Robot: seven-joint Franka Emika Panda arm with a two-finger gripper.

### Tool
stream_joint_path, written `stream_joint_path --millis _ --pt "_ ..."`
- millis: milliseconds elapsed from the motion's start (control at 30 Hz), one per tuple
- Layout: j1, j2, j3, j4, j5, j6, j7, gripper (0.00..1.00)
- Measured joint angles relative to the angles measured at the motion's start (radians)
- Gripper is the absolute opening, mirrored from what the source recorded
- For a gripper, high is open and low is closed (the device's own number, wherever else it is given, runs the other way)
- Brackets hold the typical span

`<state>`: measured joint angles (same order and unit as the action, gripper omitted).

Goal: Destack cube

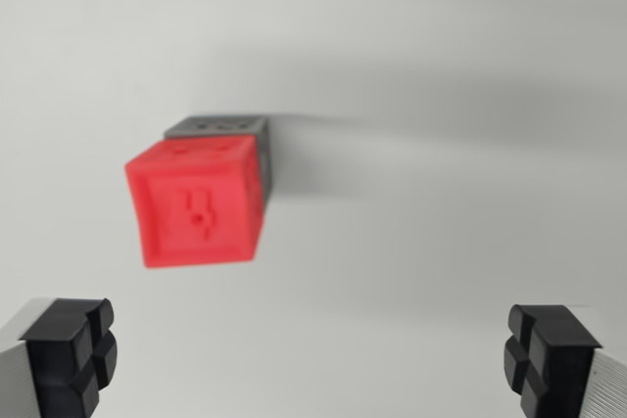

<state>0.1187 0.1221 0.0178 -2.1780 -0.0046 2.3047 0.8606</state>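
1. Red cube [199,201] sits on top of a grey cube [227,134], only the grey one's top edge and right side show behind it. The stack stands on a plain white bench [441,66], left of centre in the wrist view, slightly blurred.
2. Step in hand, as I judge it: approach and align over the red cube. Not yet grasped.
3. To do it well: shift the gripper [312,354] toward the wrist view's left so the red cube lands midway between the two fingertips; right now the stack is nearer the left fingertip [71,351] than the right one [549,354].
4. Square the jaws to the red cube's flat sides, since it looks rotated a bit against the grey one. Pinching corners risks a twist.
5. Descend only to the red cube's level and close on red alone. Going too low could catch or drag the grey cube.
6. Lift straight up so the grey base stays put.
7. Jaws: spread wide, both black pads at the bottom corners, well apart from the stack, holding nothing and touching nothing.
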Motion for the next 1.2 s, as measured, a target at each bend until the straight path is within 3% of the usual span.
stream_joint_path --millis 600,1200 --pt "0.073 0.048 0.037 -0.076 -0.005 0.115 0.054 1.0" --pt "0.077 0.196 0.03 -0.09 -0.016 0.276 0.062 1.0"
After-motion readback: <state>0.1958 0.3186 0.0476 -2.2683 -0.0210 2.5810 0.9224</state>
